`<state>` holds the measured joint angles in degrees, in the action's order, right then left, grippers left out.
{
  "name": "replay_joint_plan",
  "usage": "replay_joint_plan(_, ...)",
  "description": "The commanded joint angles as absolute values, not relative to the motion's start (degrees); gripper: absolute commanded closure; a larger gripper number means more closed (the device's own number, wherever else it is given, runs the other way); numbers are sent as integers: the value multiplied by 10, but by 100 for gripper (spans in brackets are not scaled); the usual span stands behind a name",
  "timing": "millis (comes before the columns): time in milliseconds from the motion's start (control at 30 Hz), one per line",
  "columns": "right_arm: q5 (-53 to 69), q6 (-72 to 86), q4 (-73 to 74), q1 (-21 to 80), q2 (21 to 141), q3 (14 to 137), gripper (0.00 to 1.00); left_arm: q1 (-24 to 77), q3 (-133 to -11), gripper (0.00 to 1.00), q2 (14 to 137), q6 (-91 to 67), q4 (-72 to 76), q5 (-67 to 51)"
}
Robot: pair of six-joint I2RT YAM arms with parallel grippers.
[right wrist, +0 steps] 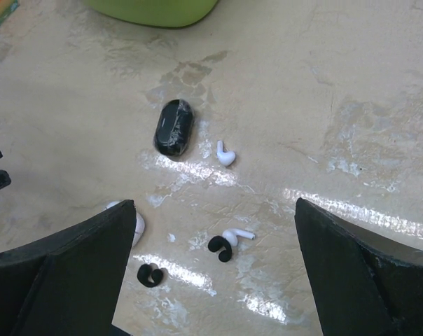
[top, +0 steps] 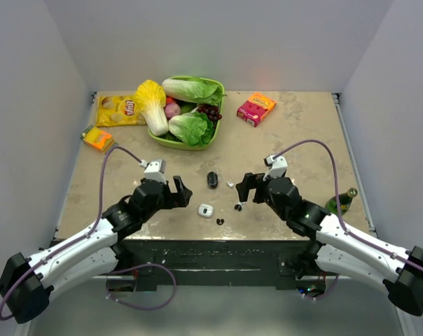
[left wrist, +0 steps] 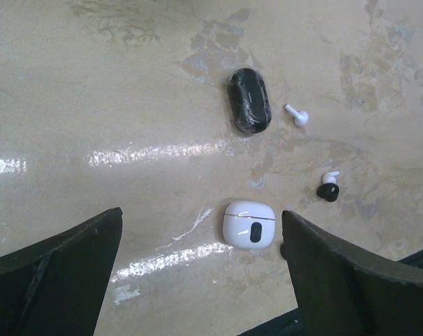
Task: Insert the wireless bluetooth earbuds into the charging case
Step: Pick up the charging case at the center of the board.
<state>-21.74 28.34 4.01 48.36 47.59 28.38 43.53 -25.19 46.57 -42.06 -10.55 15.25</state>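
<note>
Hovering the left gripper [left wrist: 201,217] low over the middle of the table's near edge, jaws spread wide and released, clasping nothing between the matte black, wedge-shaped fingers [left wrist: 57,273]. Facing it with the right gripper [right wrist: 215,206], likewise splayed and empty, over the same stretch of near edge. Looking down on a table [top: 302,140] of beige, mottled, glossy surface, catching streaks of light. Finding the charging case [left wrist: 249,224] lying flat between the two grippers, touching neither, just beyond the left gripper's fingertips and nearer one finger than the other: a smooth, glossy white rounded rectangle, showing a thin seam and a dark oval mark. Spotting an all-black earbud [right wrist: 150,275], tiny and rounded, just beside the case toward the near edge. Spotting the stemmed earbud [right wrist: 225,246], a white one against a separate black earbud, lying near the right gripper's fingertips, apart from the case. Passing outward to a black oval pod [right wrist: 174,127], shiny and creased, toward the table's middle, with a white earbud [right wrist: 225,154] just beside it. Reaching a lime-green basket [top: 168,143] of leafy cabbages and dark grapes at the far edge, a yellow crisp bag [top: 117,110] bearing a red Lay's logo near the far left corner, a red-and-orange box [top: 256,108] with print too small to read, a small orange packet [top: 97,138] at the left edge, and a green bottle [top: 342,201] at the right edge
</note>
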Motion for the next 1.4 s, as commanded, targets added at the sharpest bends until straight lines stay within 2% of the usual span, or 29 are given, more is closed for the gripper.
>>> replay_joint_plan(0, -240, 299, 50, 483, 470, 317, 2, 439, -250, 0, 442, -382, -82, 148)
replay_joint_plan(167, -250, 297, 66, 483, 460, 323, 2, 505, -291, 0, 479, -377, -130, 225)
replay_joint_plan(333, -234, 294, 56, 483, 440, 323, 2, 556, -319, 0, 502, -361, -124, 248)
replay_joint_plan(667, -239, 294, 69, 483, 427, 341, 2, 574, -384, 0, 570, -378, -176, 330)
replay_joint_plan(900, -208, 283, 40, 483, 377, 314, 2, 574, -389, 0, 554, -338, -177, 284)
replay_joint_plan(1067, -196, 267, 50, 483, 395, 323, 2, 575, -389, 0, 601, -327, -172, 208)
replay_joint_plan(1367, -194, 266, 63, 483, 406, 326, 2, 585, -377, 0, 668, -365, -135, 207)
